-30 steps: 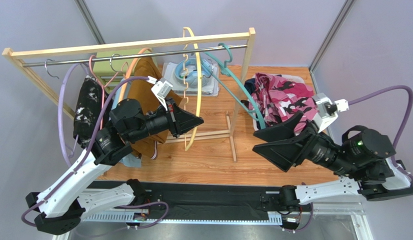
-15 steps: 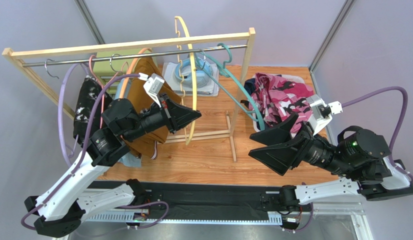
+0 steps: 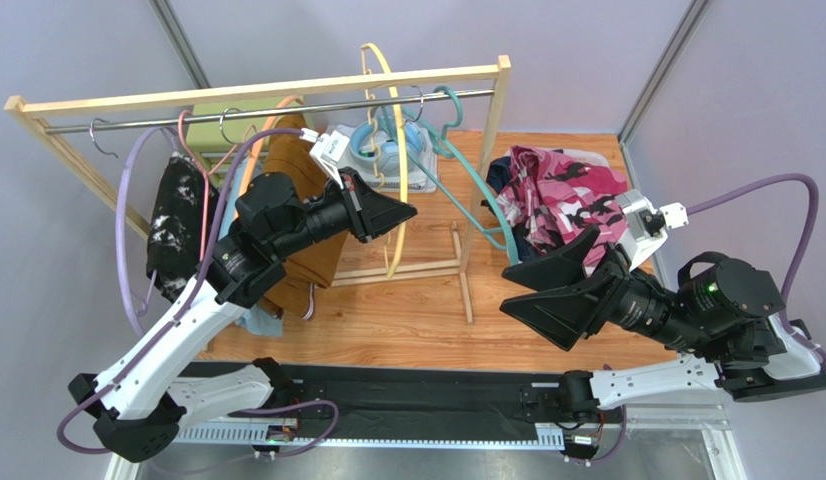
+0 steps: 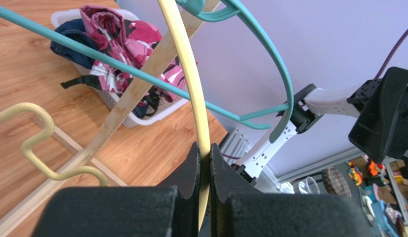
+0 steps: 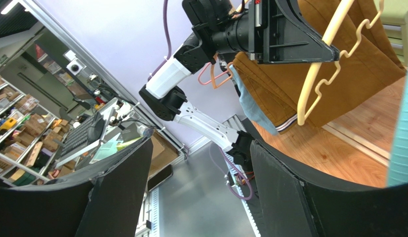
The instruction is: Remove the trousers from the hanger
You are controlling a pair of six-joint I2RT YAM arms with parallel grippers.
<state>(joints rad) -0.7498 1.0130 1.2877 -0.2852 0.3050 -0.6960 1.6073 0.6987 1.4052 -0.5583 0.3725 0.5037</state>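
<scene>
Yellow hanger (image 4: 191, 74), seemingly bare, is clamped in left claw (image 4: 205, 148) for hanging on rail (image 3: 257, 112); right claw (image 3: 507, 285) gapes empty.

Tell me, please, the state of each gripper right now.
Left gripper: closed on the yellow hanger.
Right gripper: open, holding nothing.

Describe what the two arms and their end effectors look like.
The left arm and right arm have white link shells and black joint housings. The left end effector and right end effector each carry two broad black wedge-shaped fingers. A purple cable loops along each arm, and a green light glows on the right one.
</scene>
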